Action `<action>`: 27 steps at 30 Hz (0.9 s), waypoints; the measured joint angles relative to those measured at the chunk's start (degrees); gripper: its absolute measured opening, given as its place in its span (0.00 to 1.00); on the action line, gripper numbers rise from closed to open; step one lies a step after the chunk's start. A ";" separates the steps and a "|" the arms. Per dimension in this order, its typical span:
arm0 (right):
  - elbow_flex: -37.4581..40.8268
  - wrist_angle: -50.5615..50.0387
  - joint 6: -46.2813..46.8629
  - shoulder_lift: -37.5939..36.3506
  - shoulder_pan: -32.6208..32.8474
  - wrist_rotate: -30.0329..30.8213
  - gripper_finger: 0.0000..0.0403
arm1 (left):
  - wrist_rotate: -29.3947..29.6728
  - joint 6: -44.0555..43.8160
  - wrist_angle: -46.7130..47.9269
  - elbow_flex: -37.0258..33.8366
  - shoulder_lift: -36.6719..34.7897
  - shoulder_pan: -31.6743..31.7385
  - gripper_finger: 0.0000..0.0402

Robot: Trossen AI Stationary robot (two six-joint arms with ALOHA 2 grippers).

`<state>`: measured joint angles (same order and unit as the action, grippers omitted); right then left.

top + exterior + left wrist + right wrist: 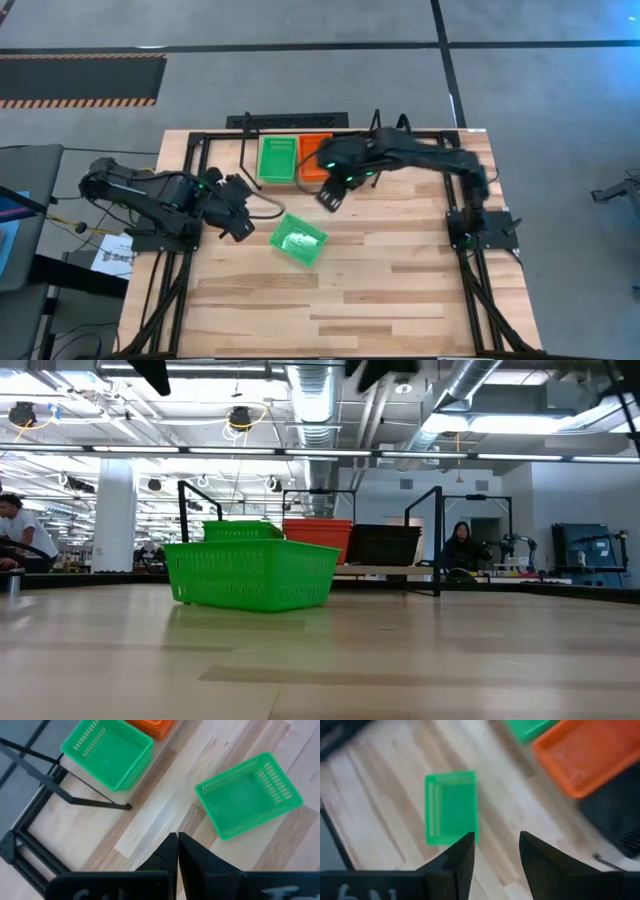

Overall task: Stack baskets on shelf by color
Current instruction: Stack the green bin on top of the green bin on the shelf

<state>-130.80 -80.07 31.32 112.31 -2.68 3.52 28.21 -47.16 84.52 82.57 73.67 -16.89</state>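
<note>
The loose green basket sits tilted mid-frame, below and left of the right claw, whose fingers are apart; the left claw, fingers together, is farther

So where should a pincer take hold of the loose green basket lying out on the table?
Probably on one of its side walls, coming from above. The loose green basket sits upright and open-topped, turned at an angle to the table edges and apart from the shelf, so its thin slatted rim is free all round. The open right pincer hangs closest; its fingers could straddle a wall.
</note>
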 joint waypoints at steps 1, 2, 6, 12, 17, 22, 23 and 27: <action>0.02 -1.26 1.39 -1.57 0.32 1.67 0.44 | 0.59 -0.09 -0.36 -0.42 0.08 -0.42 0.00; 0.00 -2.53 2.83 -2.80 0.67 3.45 0.44 | 1.11 -0.08 -0.75 -0.85 0.13 -0.86 0.00; -0.01 -5.14 9.19 -8.31 3.51 8.10 0.44 | 1.21 3.80 -5.89 -4.56 0.04 -1.76 0.00; -0.05 -5.28 17.87 -14.29 10.56 15.53 0.43 | -7.19 18.37 -22.63 -14.10 0.07 -1.27 0.00; 0.04 -5.26 21.96 -16.31 16.66 20.44 0.44 | -16.00 29.46 -34.85 -21.41 0.16 0.08 0.00; 0.04 -5.25 22.42 -16.42 19.25 22.11 0.44 | -12.97 28.61 -35.57 -22.52 0.48 2.62 0.00; 0.04 -5.32 22.42 -16.39 19.35 22.09 0.43 | -12.51 27.99 -35.69 -22.52 0.48 3.29 0.00; 0.04 -6.91 21.20 -15.46 18.85 22.05 0.43 | -11.52 25.85 -35.63 -22.52 0.48 5.94 0.00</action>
<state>-130.76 -86.98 52.51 96.85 16.17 25.56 16.69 -21.30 48.88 60.05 74.15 -10.96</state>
